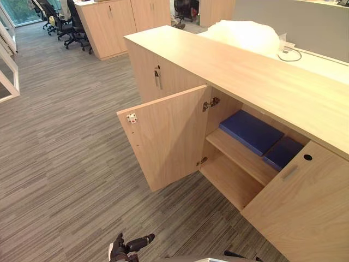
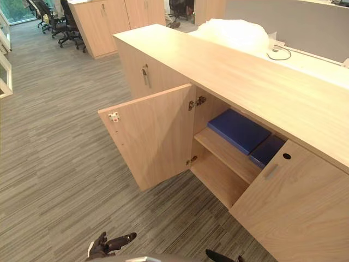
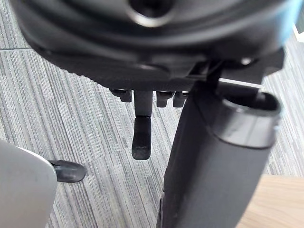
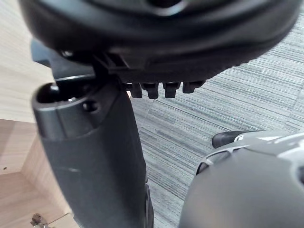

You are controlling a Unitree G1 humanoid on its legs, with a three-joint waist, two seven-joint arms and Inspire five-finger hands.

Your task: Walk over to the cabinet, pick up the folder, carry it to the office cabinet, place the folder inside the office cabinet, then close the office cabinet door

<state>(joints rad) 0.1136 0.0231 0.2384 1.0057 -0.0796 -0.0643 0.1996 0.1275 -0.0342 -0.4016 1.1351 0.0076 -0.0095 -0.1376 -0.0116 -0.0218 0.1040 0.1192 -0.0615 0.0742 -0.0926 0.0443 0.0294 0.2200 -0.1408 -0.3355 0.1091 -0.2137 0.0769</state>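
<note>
Currently blue folder flat on office cabinet shelf, door open.

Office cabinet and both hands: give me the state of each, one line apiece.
Left cabinet door: swung wide open.
Right cabinet door: looks shut.
Blue folder: lying flat on the inner shelf.
Darker blue folder: flat beside it, partly hidden by the right cabinet door.
Left hand: open, empty.
Right hand: open, empty.

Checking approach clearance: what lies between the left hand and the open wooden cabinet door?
Bare grey striped carpet, from the left hand to the open wooden door, per the left eye view.
</note>
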